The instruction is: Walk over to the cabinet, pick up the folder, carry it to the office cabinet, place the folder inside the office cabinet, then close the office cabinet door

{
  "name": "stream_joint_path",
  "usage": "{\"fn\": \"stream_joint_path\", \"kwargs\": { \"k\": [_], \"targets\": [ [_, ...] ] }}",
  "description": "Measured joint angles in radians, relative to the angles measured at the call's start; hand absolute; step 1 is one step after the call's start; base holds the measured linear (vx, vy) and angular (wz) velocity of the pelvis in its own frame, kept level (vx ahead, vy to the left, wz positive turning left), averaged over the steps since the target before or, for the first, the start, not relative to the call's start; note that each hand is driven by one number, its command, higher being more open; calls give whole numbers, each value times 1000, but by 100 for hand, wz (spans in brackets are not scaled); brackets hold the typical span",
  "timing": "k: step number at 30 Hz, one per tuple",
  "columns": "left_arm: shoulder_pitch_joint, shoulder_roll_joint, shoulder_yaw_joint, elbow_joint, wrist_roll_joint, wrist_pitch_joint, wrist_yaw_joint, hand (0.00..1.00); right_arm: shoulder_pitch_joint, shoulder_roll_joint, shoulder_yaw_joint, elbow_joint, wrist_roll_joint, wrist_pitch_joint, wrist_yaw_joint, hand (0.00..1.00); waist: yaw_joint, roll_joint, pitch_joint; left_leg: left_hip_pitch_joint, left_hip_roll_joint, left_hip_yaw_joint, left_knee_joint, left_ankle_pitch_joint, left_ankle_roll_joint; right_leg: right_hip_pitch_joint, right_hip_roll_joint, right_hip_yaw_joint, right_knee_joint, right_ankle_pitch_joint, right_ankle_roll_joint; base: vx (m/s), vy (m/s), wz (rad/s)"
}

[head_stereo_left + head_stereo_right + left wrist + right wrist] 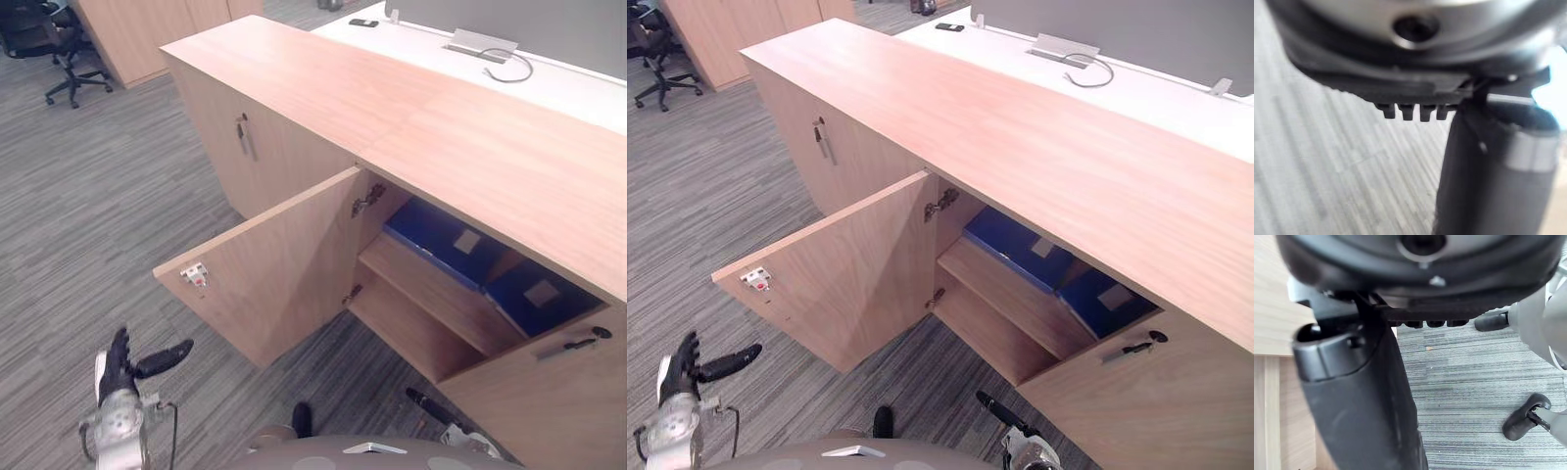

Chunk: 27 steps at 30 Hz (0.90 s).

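1. At the office cabinet: I stand before the long, low cabinet of pale wood [411,117]. Its left wooden door [265,284] is swung wide open towards me over the grey striped carpet [98,215].
2. A flat blue folder with a pale label [436,240] lies on the upper wooden shelf [421,284] inside. A second blue folder [534,299] lies just beside it on the right. I cannot tell which of the two is the one I was sent to deliver.
3. My left hand [122,367] hangs near and to the left of the door's free edge, apart from it. Its fingers are straight, the thumb is spread, and it holds nothing.
4. My right hand [1004,416] shows low at the near right, in front of the closed right door [549,411] with its black bar handle [573,345]. What I can see of its fingers is straight and empty.
5. Progress, as I judge it: with folders on the shelf and both hands free, the walk, the pickup, the carry and the placing look done. Only closing the door is left.
6. For that, my left hand is the better placed. It would need to get round the free edge to the door's outer face and swing it right until it sits flush.
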Motion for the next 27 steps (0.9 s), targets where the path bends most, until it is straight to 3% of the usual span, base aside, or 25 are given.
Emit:
{"fn": "stream_joint_path", "kwargs": {
  "k": [5,8,15,23,27],
  "targets": [
    [-47,126,-192,-3,263,0,20,100,2,-8,17,1,-1,12,-1,100,-32,-12,5,1,2,18,0,-8,4,-13,-3,10,0,12,-2,48,-9,-13],
    [-65,185,-273,-2,348,-1,24,100,0,-23,16,1,-1,14,-7,100,-30,-13,5,2,3,35,1,-6,8,-22,-6,33,0,12,-2,70,-31,-16],
    [-53,280,-367,-32,352,-1,33,100,-15,-31,-13,3,1,12,-28,100,-22,-8,7,6,8,43,5,-3,8,-21,-8,47,2,24,17,73,-45,1],
    [128,339,-496,-308,392,-1,-8,100,20,-32,-14,19,0,-26,-24,100,-10,-6,5,-13,11,54,5,15,14,-51,-9,54,16,37,38,2,-16,-2],
    [184,368,-663,-422,393,-115,-77,100,53,-32,-15,48,-36,-20,-20,100,0,-2,5,-40,8,52,1,26,12,-77,-12,55,12,37,38,-79,7,-6]
  ]
}}
